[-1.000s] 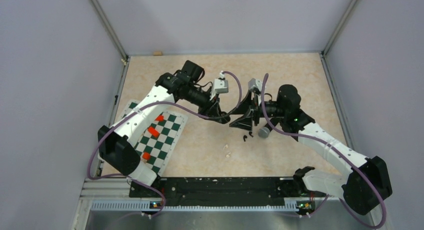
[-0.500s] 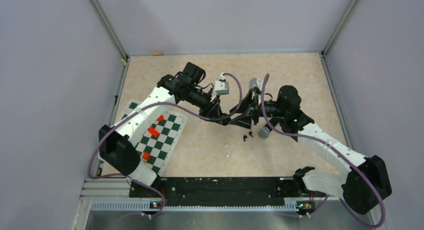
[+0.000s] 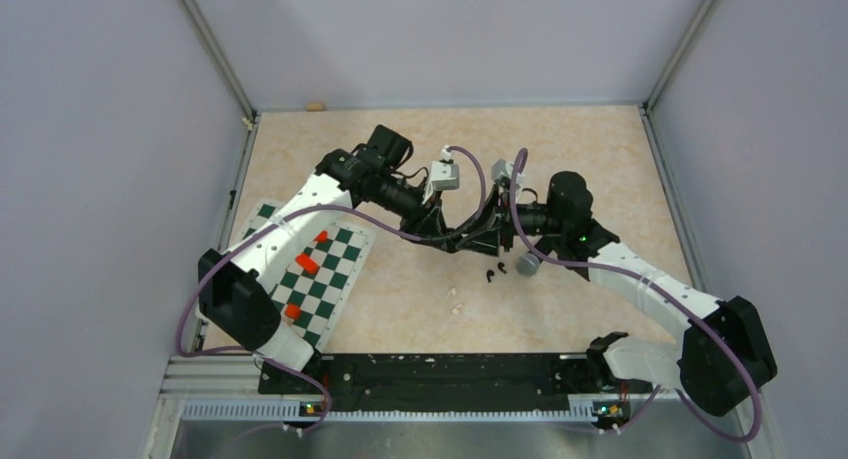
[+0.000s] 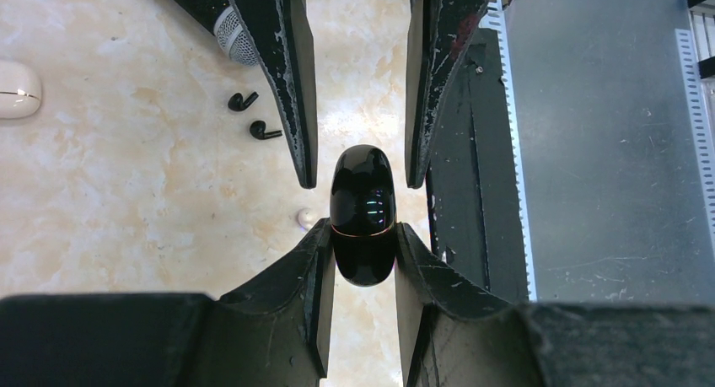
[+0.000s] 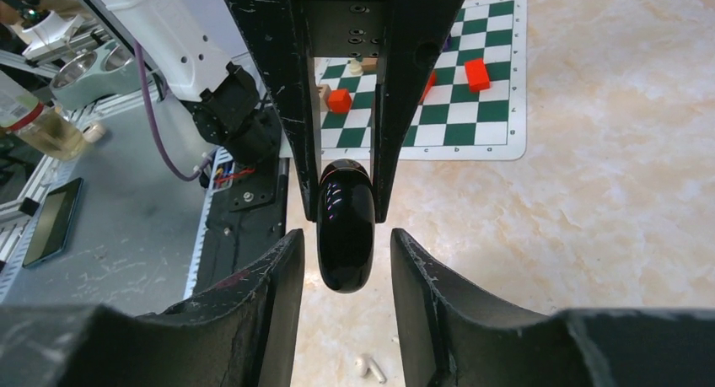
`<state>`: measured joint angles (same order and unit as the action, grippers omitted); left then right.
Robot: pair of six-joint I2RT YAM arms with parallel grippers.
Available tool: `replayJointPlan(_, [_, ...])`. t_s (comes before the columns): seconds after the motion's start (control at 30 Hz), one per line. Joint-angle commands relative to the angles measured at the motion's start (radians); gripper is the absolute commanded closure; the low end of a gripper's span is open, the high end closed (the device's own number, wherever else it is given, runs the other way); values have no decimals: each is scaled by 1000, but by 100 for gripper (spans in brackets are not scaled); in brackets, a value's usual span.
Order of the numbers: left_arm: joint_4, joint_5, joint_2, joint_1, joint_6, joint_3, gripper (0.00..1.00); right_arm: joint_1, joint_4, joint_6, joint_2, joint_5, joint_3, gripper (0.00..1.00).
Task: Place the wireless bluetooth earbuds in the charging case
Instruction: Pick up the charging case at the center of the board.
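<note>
The step in hand looks like getting the lid open. The charging case [image 4: 362, 193] is closed, glossy and black, and it hangs in the air over the middle of the worktop [image 3: 400, 314], clamped at one end between the fingers of the left tool [image 4: 362, 228]. The right tool [image 5: 346, 235] faces it from the opposite side. Its jaws are set narrow and bracket the free end of the case, and the right wrist view shows a thin gap on each side, so it does not grip anything yet.

None of the earbuds are in the case. The black earbuds [image 4: 243, 100] lie on the worktop just beside the microphone [image 3: 528, 263], a little toward the near edge from the two tools. The white earbuds [image 3: 452, 293] lie nearer the near edge again, well apart from the chessboard mat [image 3: 330, 279] on the left side.

The next move probably calls for the right jaws to close on the lid half only. The left tool would need to hold the base firm while the lid is pulled up on its hinge. The shell looks slick, so a grip set off-centre could slip.

A second ago the right tool was already by the case with its jaws wider. They have since narrowed. The left grip, the earbuds and the microphone have not shifted.
</note>
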<state>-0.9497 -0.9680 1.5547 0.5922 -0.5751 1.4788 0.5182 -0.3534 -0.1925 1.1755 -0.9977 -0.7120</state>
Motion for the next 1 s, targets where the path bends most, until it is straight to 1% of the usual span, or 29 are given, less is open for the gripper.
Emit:
replayJointPlan(0.0, [24,-33,-23,6,3,25,100,15,-52,16,10,-40,-3,59])
replayJointPlan(0.03, [25,-33,-22,7,3,25,100,19,-51,19,11,-38,-3,59])
replayJointPlan(0.1, [24,-35,-18,8,3,28,100,21,-41,28,13,-38,-6,63])
replayJointPlan(0.2, [25,-33,-15,8,8,31,100,22,-32,38,13,-39,-7,73])
replayJointPlan(0.23, [26,-34,-14,8,9,32,100,21,-31,39,11,-41,-8,77])
replayJointPlan(0.27, [26,-34,-12,9,10,31,100,21,-32,40,8,-40,-9,84])
replayJointPlan(0.3, [28,-34,-14,8,11,30,100,21,-31,39,3,-40,-10,87])
replayJointPlan(0.37, [34,-32,-12,9,16,26,93,21,-29,39,-8,-37,-13,91])
replayJointPlan(0.4, [39,-31,-12,8,19,24,87,21,-27,39,-16,-33,-14,93])
replayJointPlan(0.47, [47,-30,-10,9,25,20,69,22,-24,42,-36,-19,-15,94])
replayJointPlan(0.5, [50,-31,-10,8,28,18,62,21,-22,44,-45,-9,-14,94])
replayJointPlan(0.67, [69,-38,-11,7,48,9,37,18,-22,43,-74,32,-13,94])
replayJointPlan(0.77, [80,-37,-12,6,57,1,30,16,-33,37,-76,44,-9,94])
replayJointPlan(0.97, [105,-39,-12,7,83,-5,31,16,-49,29,-71,87,-1,94])
